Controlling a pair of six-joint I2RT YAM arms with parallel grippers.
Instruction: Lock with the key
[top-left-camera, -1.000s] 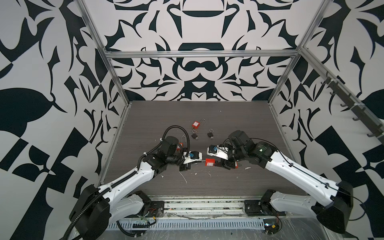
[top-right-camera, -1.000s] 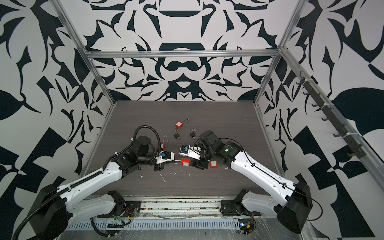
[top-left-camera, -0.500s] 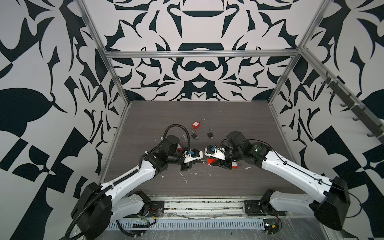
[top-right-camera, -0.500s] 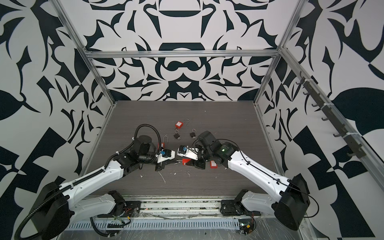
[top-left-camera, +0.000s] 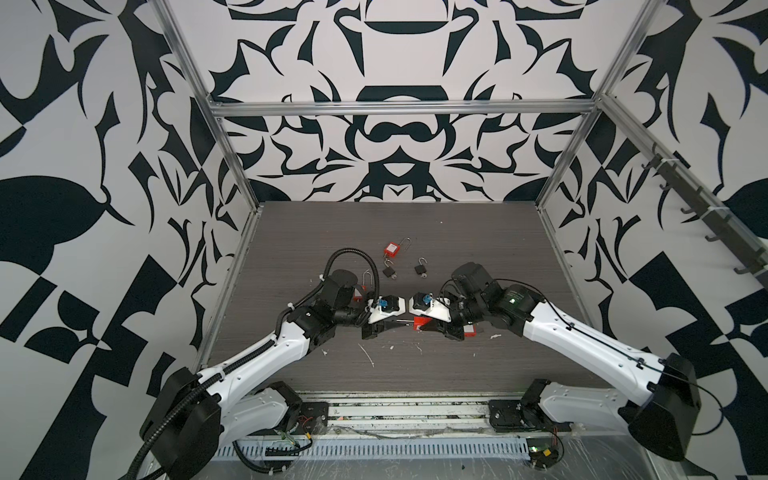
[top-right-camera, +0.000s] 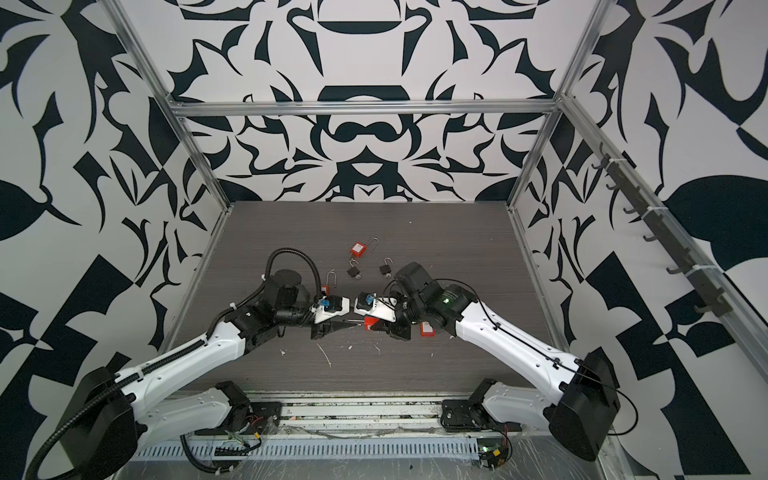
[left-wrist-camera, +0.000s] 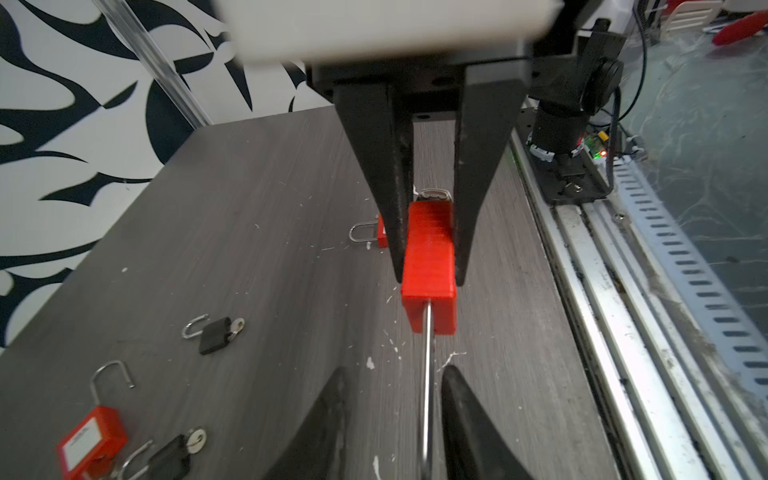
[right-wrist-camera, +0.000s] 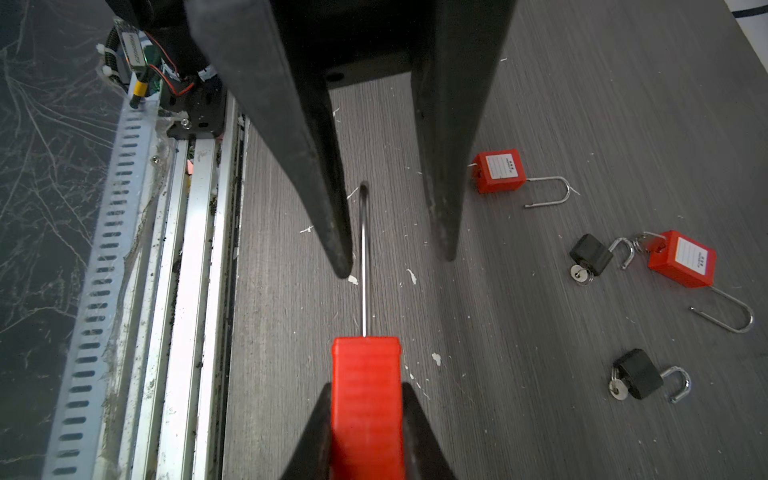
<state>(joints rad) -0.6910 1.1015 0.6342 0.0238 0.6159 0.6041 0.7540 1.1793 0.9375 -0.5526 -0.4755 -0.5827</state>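
Right end effector (left-wrist-camera: 430, 279): you have it clamped on the body of the red padlock (right-wrist-camera: 365, 395), with one finger on each side of the body.
Left end effector (right-wrist-camera: 397, 262): your jaws stand partly apart and grip nothing.
Shackle (left-wrist-camera: 427, 374): a thin steel bar that runs out of the red body and passes between your left fingers. It lies closer to one finger, with a clear gap to the other. You see it edge-on, so you cannot tell whether it is pushed home.
Far end of body: a small metal piece (left-wrist-camera: 434, 193) shows between your right fingers. You cannot tell whether it is the key.
Meeting point: in both top views your two end effectors face each other tip to tip at the front middle of the bench (top-left-camera: 457, 232).
Loose on the bench: a labelled red lock (right-wrist-camera: 498, 170) lies with its shackle open. Further back are a black padlock (right-wrist-camera: 638, 374) with a key in its base and a rear red lock (top-left-camera: 392, 248). All three lie well apart from the held one.
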